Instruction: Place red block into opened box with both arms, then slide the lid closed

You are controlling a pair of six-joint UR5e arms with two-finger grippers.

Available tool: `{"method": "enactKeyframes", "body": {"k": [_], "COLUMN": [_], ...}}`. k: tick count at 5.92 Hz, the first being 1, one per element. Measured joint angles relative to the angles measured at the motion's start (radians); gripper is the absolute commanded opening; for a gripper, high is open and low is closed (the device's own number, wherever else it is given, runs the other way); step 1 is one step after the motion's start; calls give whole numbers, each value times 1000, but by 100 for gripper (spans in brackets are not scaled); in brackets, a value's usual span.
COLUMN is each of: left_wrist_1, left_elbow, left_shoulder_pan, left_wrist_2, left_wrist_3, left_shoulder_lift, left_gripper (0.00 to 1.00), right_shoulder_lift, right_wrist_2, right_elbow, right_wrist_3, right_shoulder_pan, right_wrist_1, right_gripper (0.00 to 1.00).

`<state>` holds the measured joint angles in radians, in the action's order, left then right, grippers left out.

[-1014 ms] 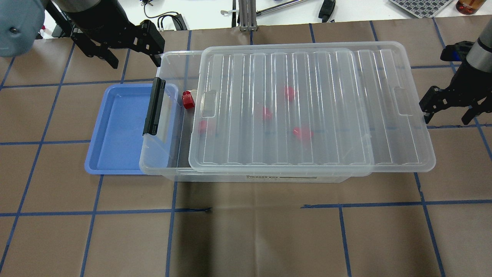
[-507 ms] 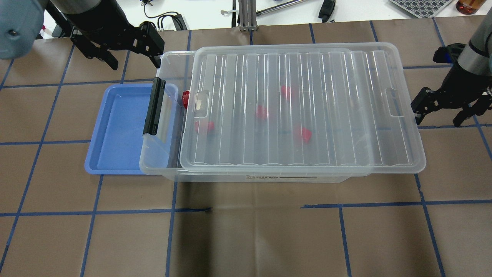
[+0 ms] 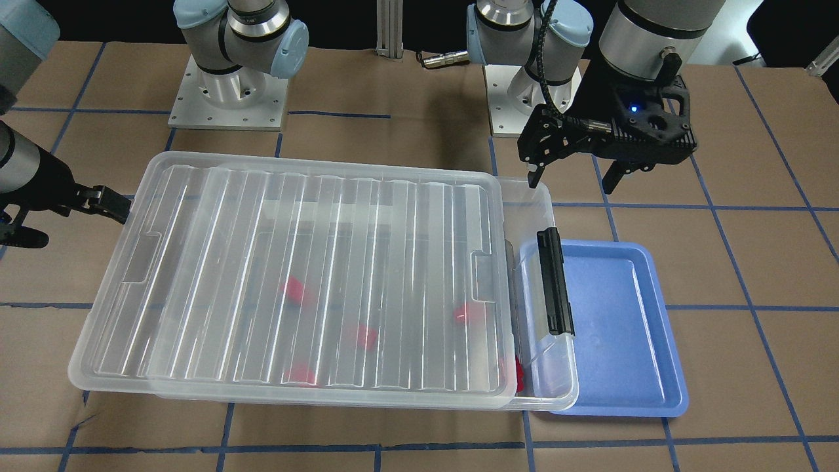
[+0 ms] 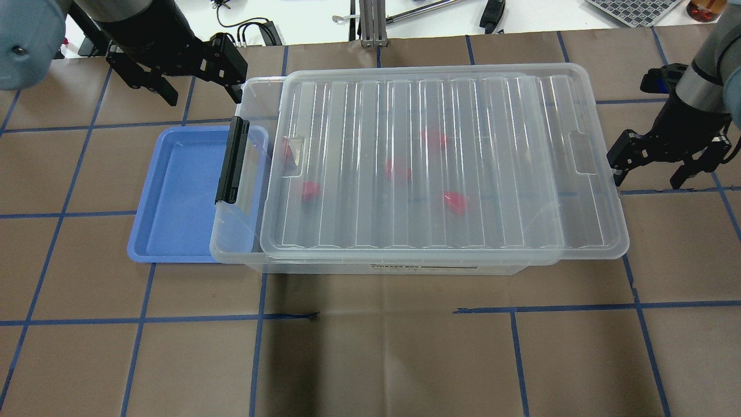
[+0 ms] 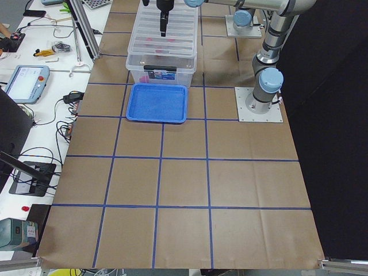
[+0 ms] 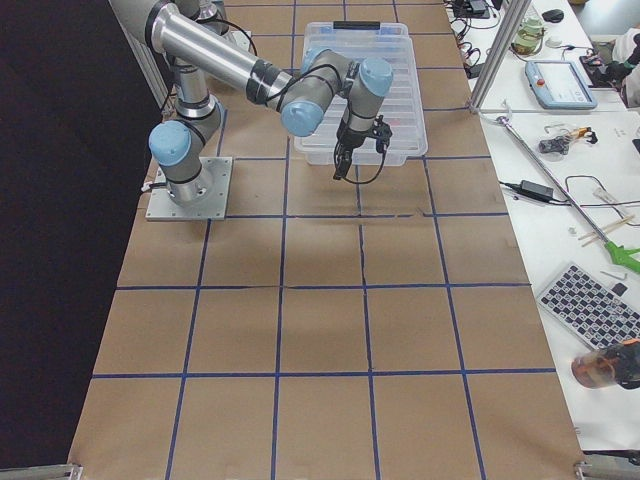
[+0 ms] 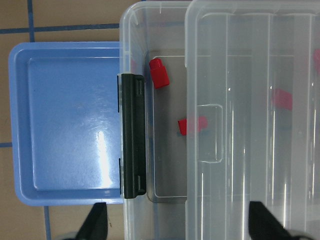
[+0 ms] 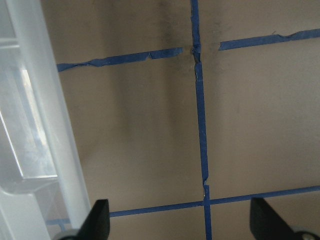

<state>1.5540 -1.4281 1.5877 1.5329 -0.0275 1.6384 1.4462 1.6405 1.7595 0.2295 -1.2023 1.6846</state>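
**Lid most of the way across the box; red block inside**

The red block [image 7: 160, 79] is seen inside the box [image 4: 215, 246], at the latch end, in the narrow strip not covered by the lid [image 4: 492, 174]. Four more red blocks [image 4: 455, 201] are noted, blurred beneath the lid, which overhangs the opposite short side. The right gripper [image 4: 648, 174] is spread wide and empty, one finger at that overhanging edge. The left gripper [image 4: 202, 92] is likewise released and empty, held near the box's far latch-end corner. A blue tray [image 4: 173, 191] lies at the latch side

lid [image 4: 492, 174] and box [image 4: 234, 256]: clear glossy plastic, lid ribbed. latch [image 4: 231, 161]: matt black plastic. tray [image 4: 179, 191]: smooth shiny blue plastic. red block [image 7: 159, 73]: glossy plastic. surface [image 4: 370, 359]: matt brown paper, blue tape lines [image 4: 173, 319].
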Motion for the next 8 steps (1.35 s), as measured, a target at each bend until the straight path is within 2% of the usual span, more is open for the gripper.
{"method": "enactKeyframes", "body": {"k": [4, 8], "left_wrist_1": [0, 0], "left_elbow": [0, 0], "left_shoulder_pan": [0, 0], "left_wrist_2": [1, 1], "left_wrist_3": [3, 3], "left_shoulder_lift": [1, 0], "left_gripper": [98, 98], "right_shoulder_lift": [-1, -1], "right_wrist_2": [-10, -38], "right_elbow": [0, -6], "right_wrist_3": [-58, -72], "right_shoulder_pan": [-78, -90], "right_wrist_1": [1, 0], "right_gripper": [100, 100]}}
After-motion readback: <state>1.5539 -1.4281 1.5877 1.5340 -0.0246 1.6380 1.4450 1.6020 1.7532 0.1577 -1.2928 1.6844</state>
